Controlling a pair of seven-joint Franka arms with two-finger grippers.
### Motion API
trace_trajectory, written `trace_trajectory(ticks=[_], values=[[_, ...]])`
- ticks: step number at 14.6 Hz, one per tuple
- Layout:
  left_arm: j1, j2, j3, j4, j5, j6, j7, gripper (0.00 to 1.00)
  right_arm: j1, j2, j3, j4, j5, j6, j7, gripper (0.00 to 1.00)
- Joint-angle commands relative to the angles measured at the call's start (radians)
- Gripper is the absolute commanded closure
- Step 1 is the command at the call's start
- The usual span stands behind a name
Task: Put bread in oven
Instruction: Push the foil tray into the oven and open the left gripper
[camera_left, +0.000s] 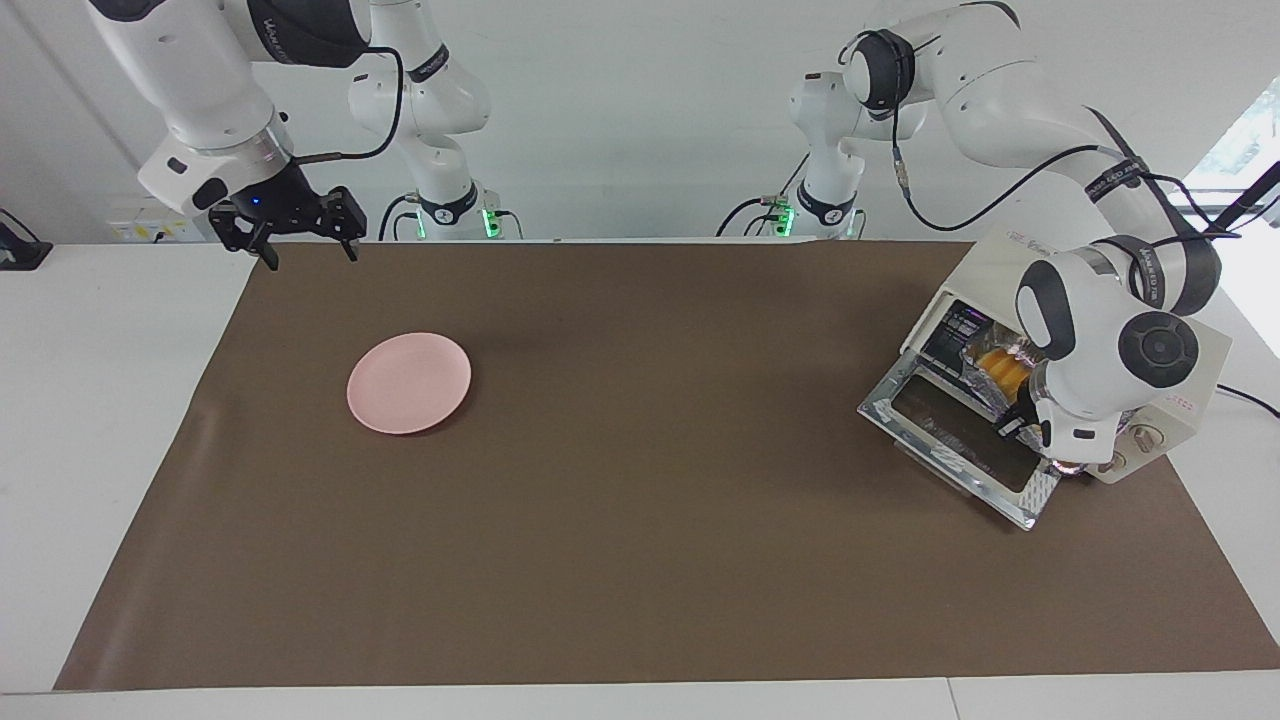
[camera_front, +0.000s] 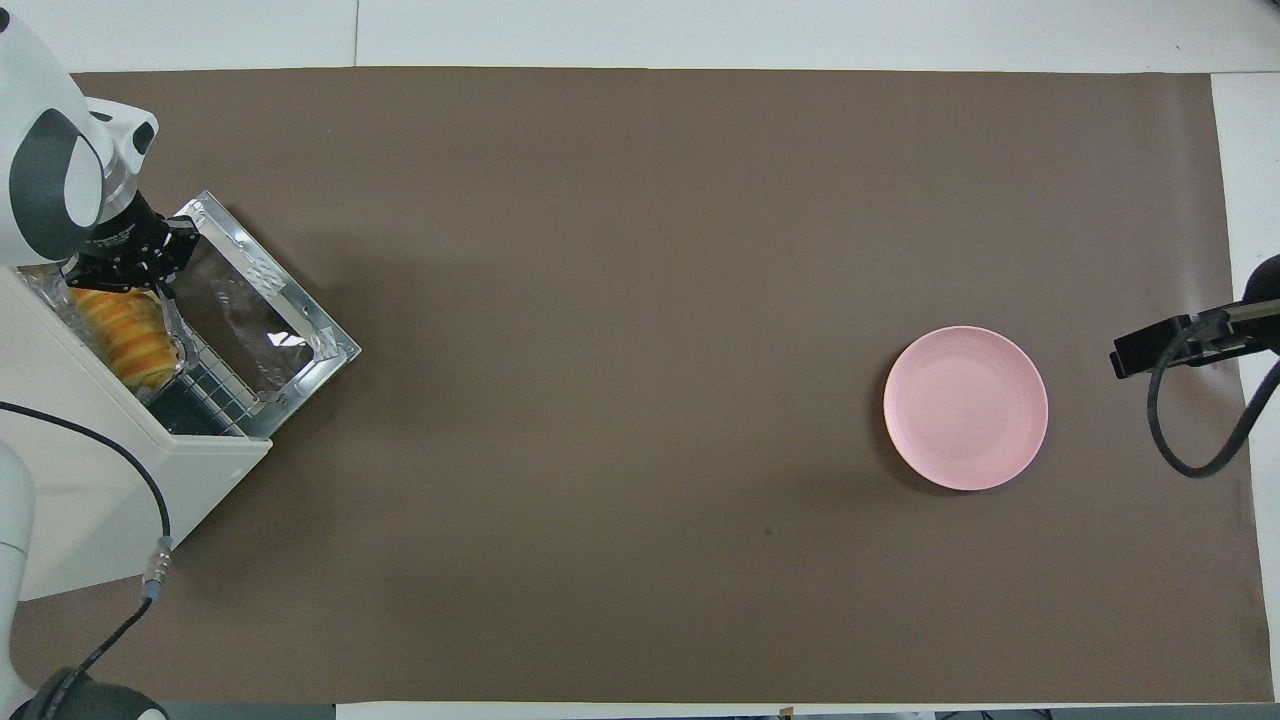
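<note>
Taking the facing view from one edge to the other with the oven (camera_left: 1180, 345) as landmark: the right gripper (camera_left: 305, 245) hangs over the edge of the brown mat (camera_left: 620, 560) at the right arm's end of the desk (camera_left: 90, 400), well apart from the oven. Its fingers (camera_left: 270, 258) are spread wide and hold nothing; this arm waits.

The pink plate (camera_left: 409, 382) lies flat on the mat, also well apart from the oven, toward the right arm's end.

The oven stands at the left arm's end of the desk, set at an angle, its glass door (camera_left: 960, 440) dropped down flat in front of it. The bread (camera_left: 1002, 367) sits in a silver foil tray (camera_front: 45, 288), and tray and bread rest on the wire rack (camera_front: 205, 385) just inside the oven's mouth, above the door's hinge line.

The left gripper (camera_front: 118, 283) has reached down in front of the oven, over the inner end of the open door. Its fingers (camera_front: 160, 290) are pressed together at the tray's rim, at the long side of the loaf that faces out of the oven; the pinch appears to be on the foil, not on the bread itself. The bread lies just beside the fingers, running along the oven's mouth. In the facing view the arm's wrist hides the contact.
</note>
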Motion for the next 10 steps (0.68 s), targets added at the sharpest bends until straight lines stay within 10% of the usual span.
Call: trace_trajectory(ticks=[1,10], values=[[-0.026,-0.047,0.021,-0.05,0.014,0.003,-0.031,1.0,-0.027,-0.023,0.018,-0.021,0.019,-0.001,-0.019,0.0],[-0.071,-0.067,0.022,-0.081,-0.007,0.014,-0.169,1.0,-0.028,-0.023,0.018,-0.021,0.019,-0.003,-0.019,0.0]])
